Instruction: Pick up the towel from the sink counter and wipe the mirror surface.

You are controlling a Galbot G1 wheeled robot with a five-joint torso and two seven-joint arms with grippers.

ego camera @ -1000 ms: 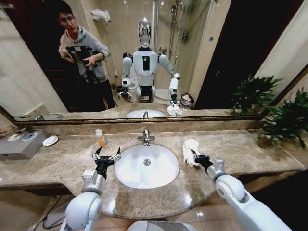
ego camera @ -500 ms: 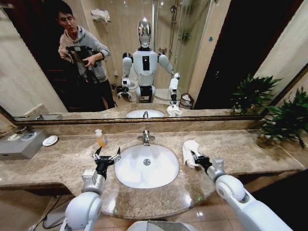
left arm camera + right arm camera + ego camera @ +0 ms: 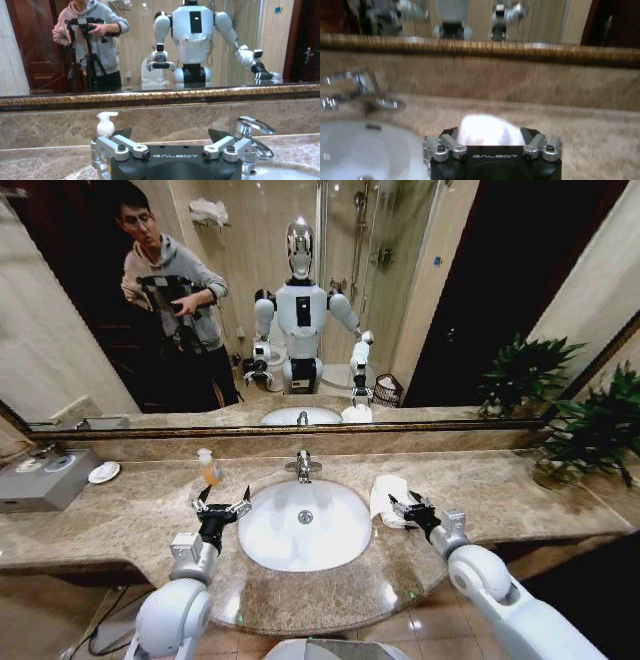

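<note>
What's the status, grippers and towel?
Right gripper open at the towel, on the sink counter. Left gripper open, idle left of basin. Nothing blocking.

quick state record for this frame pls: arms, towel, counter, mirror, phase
right gripper: open, at the towel, fingers on either side of it
left gripper: open, empty, above the counter beside the basin
towel: white, rumpled, lying on the counter between the basin and the right gripper
counter: speckled marble, also holds a soap bottle and a tap
basin: white oval, no towel in it
mirror: above the counter, not yet wiped
phase: towel being released
</note>
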